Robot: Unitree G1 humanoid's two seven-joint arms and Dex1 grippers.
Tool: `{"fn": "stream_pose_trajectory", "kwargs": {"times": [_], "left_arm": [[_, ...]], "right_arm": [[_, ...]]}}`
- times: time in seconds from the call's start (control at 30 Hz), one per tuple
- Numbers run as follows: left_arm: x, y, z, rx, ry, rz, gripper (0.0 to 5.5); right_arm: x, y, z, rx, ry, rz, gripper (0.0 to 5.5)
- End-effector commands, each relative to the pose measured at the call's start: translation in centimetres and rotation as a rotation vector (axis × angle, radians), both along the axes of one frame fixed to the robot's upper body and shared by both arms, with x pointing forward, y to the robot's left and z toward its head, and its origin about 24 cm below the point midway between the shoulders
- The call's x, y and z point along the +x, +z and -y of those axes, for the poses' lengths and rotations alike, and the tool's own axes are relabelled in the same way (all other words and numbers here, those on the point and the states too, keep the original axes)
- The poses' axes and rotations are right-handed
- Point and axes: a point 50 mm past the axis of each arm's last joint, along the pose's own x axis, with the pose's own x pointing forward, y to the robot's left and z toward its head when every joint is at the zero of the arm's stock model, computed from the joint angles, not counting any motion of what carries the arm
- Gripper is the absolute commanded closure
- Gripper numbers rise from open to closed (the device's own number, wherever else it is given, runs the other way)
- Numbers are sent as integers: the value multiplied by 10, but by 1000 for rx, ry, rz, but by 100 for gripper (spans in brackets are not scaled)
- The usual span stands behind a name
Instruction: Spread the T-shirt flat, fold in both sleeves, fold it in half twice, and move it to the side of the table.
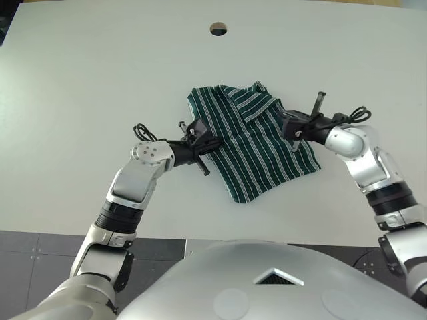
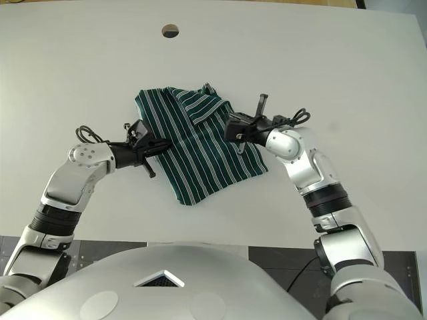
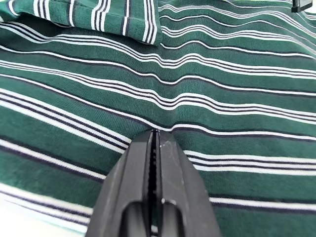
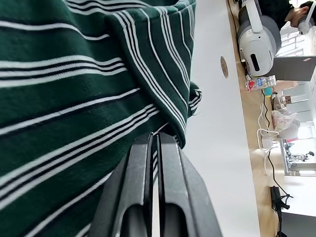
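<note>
L side: my left gripper [image 3: 154, 134] sits at the left edge of the striped T-shirt [image 1: 257, 143], fingers pressed together, no cloth visible betw. them. Risk here: if I push w/ closed tips, the fabric bunches & the folds skew instead of sliding.

Shirt lies mid-table as a compact folded bundle w/ a hemmed flap turned over at its far side. Left wrist view shows ripples across it. Looks loose to me, so a drag from one side only could open the layers.

R side: right gripper [image 4: 154, 137] is at the shirt's right edge, fingers pressed together too, tips against the cloth. Can't tell if any layer is nipped. If one arm leads, the bundle prob. rotates.

Around: white table [image 1: 100, 80] w/ a cable hole [image 1: 218, 29] at the far side, well apart from the shirt. Past the table, another robot [image 4: 254, 37] & a small bottle [image 4: 259, 83]. Neither blocks a slide to the side, I judge.
</note>
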Motion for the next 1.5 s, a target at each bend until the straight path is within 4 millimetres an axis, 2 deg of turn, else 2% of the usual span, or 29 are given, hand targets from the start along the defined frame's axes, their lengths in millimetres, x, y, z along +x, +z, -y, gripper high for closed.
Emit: {"fn": "stream_pose_trajectory", "kwargs": {"times": [0.03,0.1,0.37,0.47,0.6,0.73,0.9,1.1,1.17,1.23,1.3,1.33,1.4,1.47,1.5], "left_arm": [[-11,-17,-1,43,-2,-87,540],[-11,-18,1,40,-7,-90,540],[-10,-15,2,32,-15,-84,540],[-10,-13,3,26,-19,-78,540],[-9,-10,0,30,-15,-71,540],[-5,-9,-7,52,0,-65,540],[-5,-11,-10,70,-35,-46,540],[-10,-9,-9,65,-100,-21,540],[-13,-5,-8,47,-131,-3,540],[-14,7,-7,-11,-166,57,540],[-9,33,-9,-106,-186,245,540],[-7,52,-10,-168,-191,403,540],[-6,79,-17,-242,-197,583,540],[-7,94,-25,-227,-231,687,540],[-7,101,-30,-186,-253,747,520]], "right_arm": [[21,26,3,41,-64,112,535],[22,27,1,48,-56,103,535],[6,-17,-10,-73,36,-102,535],[1,-30,-3,-154,33,-140,535],[-24,-39,15,-283,84,-224,535],[-56,-26,30,-356,147,-300,535],[-85,-12,22,-315,198,-384,535],[-91,-11,14,-268,187,-413,535],[-83,-4,11,-210,171,-352,535],[-70,11,7,-110,157,-256,535],[-61,36,1,15,183,-138,535],[-57,54,-2,106,198,-52,535],[-57,78,-3,216,235,65,535],[-64,86,2,210,262,105,505],[-68,85,8,167,271,113,489]]}}
